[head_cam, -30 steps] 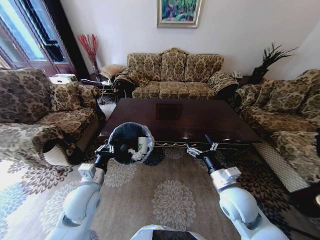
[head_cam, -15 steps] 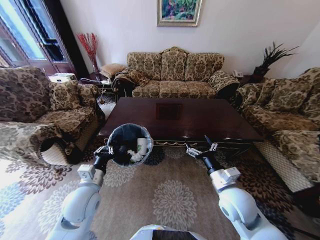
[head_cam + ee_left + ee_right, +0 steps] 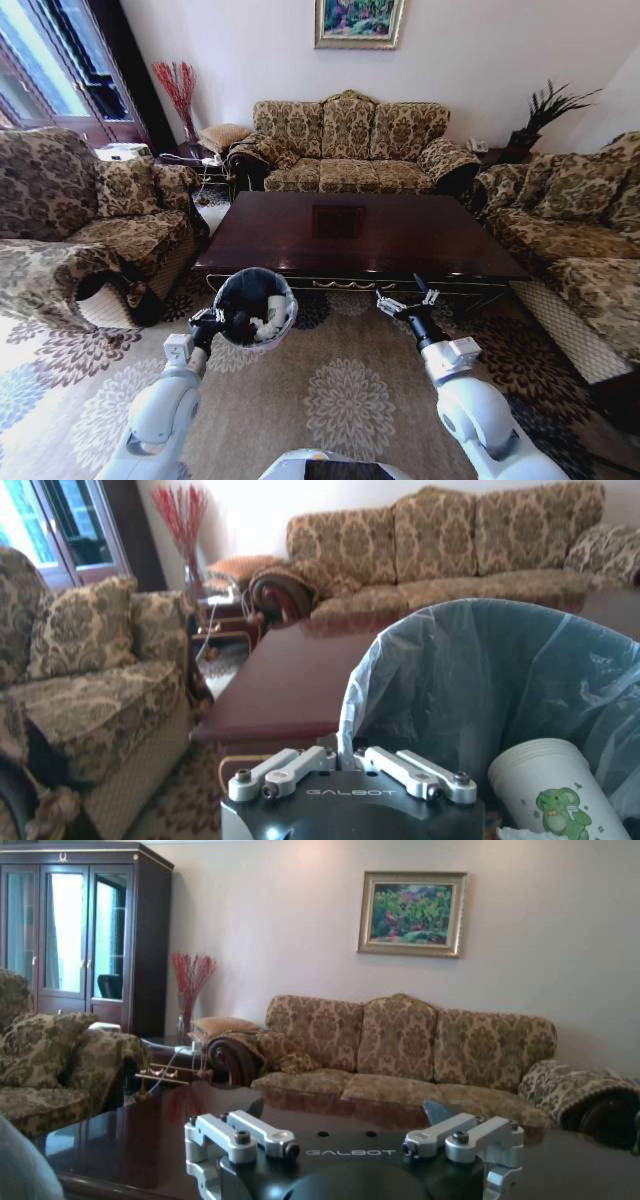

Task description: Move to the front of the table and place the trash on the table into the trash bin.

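Glossy dark reddish-brown wood makes up the one large rectangular coffee table (image 3: 365,235), which stands in the middle of the room with three patterned brown sofas (image 3: 348,147) around it. Before its near edge, two white robot arms reach forward. The left gripper (image 3: 207,322) is clenched on the rim of the single small round trash bin (image 3: 255,306), lined with a translucent bluish-grey plastic bag folded over its rim, and holds it tilted in the air just in front of the table's left corner. Inside the bin I can count one white paper cup (image 3: 556,792) with a green printed figure, leaning against the bag, and some crumpled white paper scraps (image 3: 263,327); how many scraps I cannot tell. The right gripper (image 3: 404,303) hovers near the table's front edge, well apart from the bin, its two fingers spread and holding nothing.
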